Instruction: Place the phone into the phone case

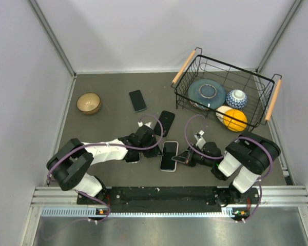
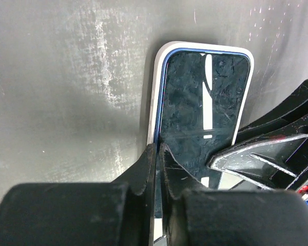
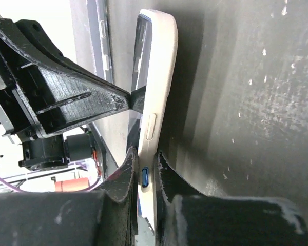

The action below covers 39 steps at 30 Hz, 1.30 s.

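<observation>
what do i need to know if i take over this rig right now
The left gripper is shut, its tips pressing on the screen of the blue-rimmed black-glass phone.
The right gripper is shut on the edge of the white plastic phone case, mid-table between the arms.
Done: the phone sits inside the case at its far end and along one long side.
Left: the near end is hidden behind the left gripper. Check that it is seated, probably press it home, then release both.
</observation>
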### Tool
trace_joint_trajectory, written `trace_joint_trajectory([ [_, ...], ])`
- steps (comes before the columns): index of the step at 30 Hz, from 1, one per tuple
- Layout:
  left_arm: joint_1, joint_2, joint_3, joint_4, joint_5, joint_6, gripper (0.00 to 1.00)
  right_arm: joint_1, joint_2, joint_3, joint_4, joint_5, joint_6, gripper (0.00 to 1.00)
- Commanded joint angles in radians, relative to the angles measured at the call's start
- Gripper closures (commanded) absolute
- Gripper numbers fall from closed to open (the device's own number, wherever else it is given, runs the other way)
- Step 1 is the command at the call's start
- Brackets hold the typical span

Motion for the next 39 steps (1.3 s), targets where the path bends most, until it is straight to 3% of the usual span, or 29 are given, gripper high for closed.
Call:
trace_joint_trajectory([
  [1, -0.034, 0.001, -0.021, -0.054, 0.096, 0.01, 0.87, 0.0, -0.006, 0.023, 0.265, -0.112, -0.003, 1.0],
  [4, -0.013, -0.08, 0.018, -0.143, 0.099, 0.056, 0.65, -0.003, -0.009, 0.037, 0.27, -0.156, 0.011, 1.0],
  [7, 0.026, -0.189, 0.035, -0.197, 0.098, 0.108, 0.5, -0.006, -0.03, 0.046, 0.276, -0.202, 0.021, 1.0],
  [11, 0.117, -0.356, 0.008, -0.259, 0.139, 0.166, 0.39, -0.008, -0.082, 0.052, 0.279, -0.247, 0.035, 1.0],
  [20, 0.231, -0.552, -0.041, -0.222, 0.329, 0.234, 0.38, -0.01, -0.153, 0.091, 0.409, -0.399, 0.11, 1.0],
  [30, 0.231, -0.533, -0.113, -0.083, 0.4, 0.19, 0.39, -0.01, -0.264, 0.077, 0.417, -0.404, 0.132, 1.0],
  [34, 0.233, -0.5, -0.139, 0.02, 0.452, 0.144, 0.46, -0.008, -0.271, 0.074, 0.417, -0.408, 0.141, 1.0],
  [36, 0.233, -0.494, -0.155, 0.103, 0.472, 0.118, 0.6, -0.008, -0.267, 0.074, 0.417, -0.411, 0.146, 1.0],
  [39, 0.234, -0.491, -0.192, 0.215, 0.514, 0.049, 0.93, -0.008, -0.259, 0.068, 0.41, -0.405, 0.144, 1.0],
])
